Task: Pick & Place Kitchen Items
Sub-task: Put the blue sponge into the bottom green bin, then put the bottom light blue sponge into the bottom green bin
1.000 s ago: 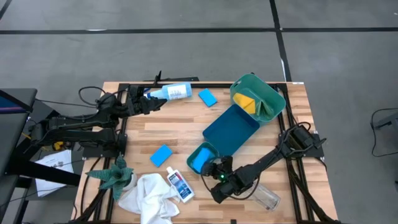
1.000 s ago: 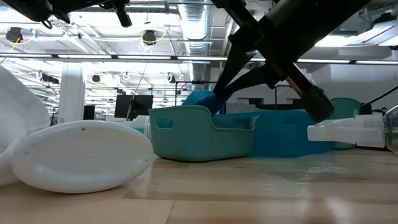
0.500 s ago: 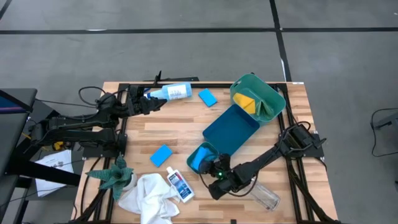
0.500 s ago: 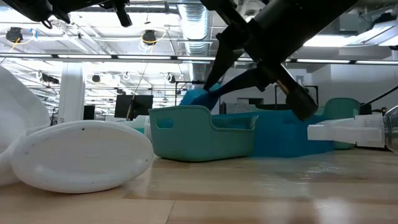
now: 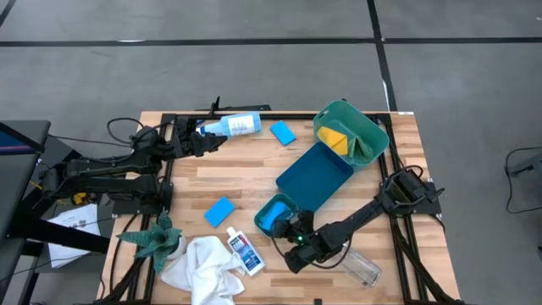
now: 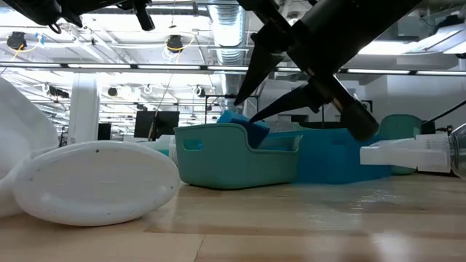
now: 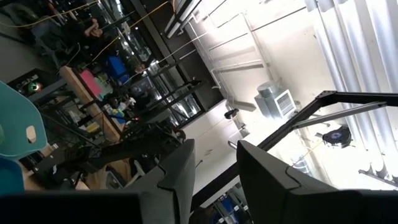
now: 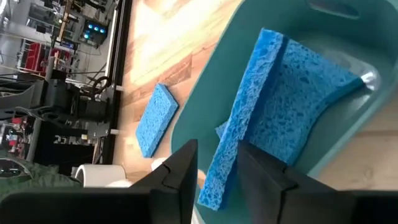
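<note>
My right gripper [image 5: 286, 227] is open just above the small teal bin [image 5: 273, 206] near the table's front. Its fingers stand on either side of a blue sponge [image 8: 239, 130] that stands on its edge in the bin and leans on a second blue sponge [image 8: 298, 106]. My left gripper [image 5: 200, 142] is open and empty high above the left side of the table. Loose blue sponges [image 5: 283, 133] [image 5: 219, 211] lie on the table. A yellow pad [image 5: 332, 135] lies in the big teal bin [image 5: 364, 127].
A blue tray [image 5: 315, 174] lies between the two bins. A clear bottle [image 5: 360, 267] lies at the front right. A small blue-labelled bottle [image 5: 245, 252], a white cloth [image 5: 201, 267] and a green star-shaped plant [image 5: 152, 240] sit at the front left.
My right gripper has stayed just above the small teal bin with the blue sponge and then opened. The sponge now stands on edge in the bin and still sticks up above its rim.
</note>
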